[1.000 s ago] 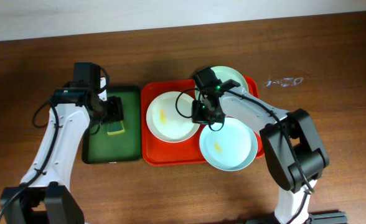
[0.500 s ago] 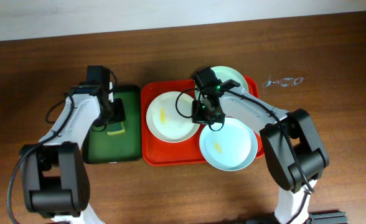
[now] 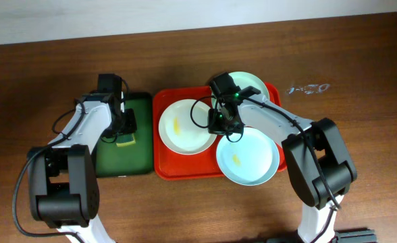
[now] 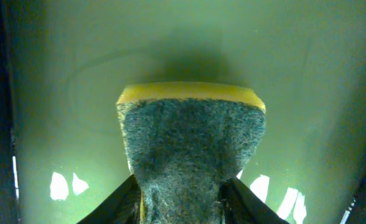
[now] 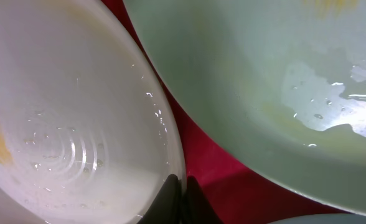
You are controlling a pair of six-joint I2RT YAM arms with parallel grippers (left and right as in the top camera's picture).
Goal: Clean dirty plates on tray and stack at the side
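Note:
The red tray (image 3: pixel 163 169) holds three plates. The cream-white plate (image 3: pixel 181 128) lies at its left with a yellow smear. One mint-blue plate (image 3: pixel 252 84) lies at the back right. The other mint-blue plate (image 3: pixel 249 158) lies at the front right, over the tray's rim, also with a yellow smear. My right gripper (image 3: pixel 220 124) is shut on the cream-white plate's right rim; the right wrist view shows the jaws (image 5: pixel 183 186) pinching that rim (image 5: pixel 170 143) above the tray (image 5: pixel 214 162). My left gripper (image 3: pixel 125 129) is closing on a yellow-and-green sponge (image 4: pixel 192 143).
The sponge rests on a smaller dark green tray (image 3: pixel 141 152), left of the red tray and touching it; it also shows in the left wrist view (image 4: pixel 77 74). Bare wooden table (image 3: pixel 360 135) lies to the right. A wet mark (image 3: pixel 308 88) shows at the back right.
My left arm has swung in toward the green tray while its gripper has come down to the sponge. The right arm and the plates have not moved.

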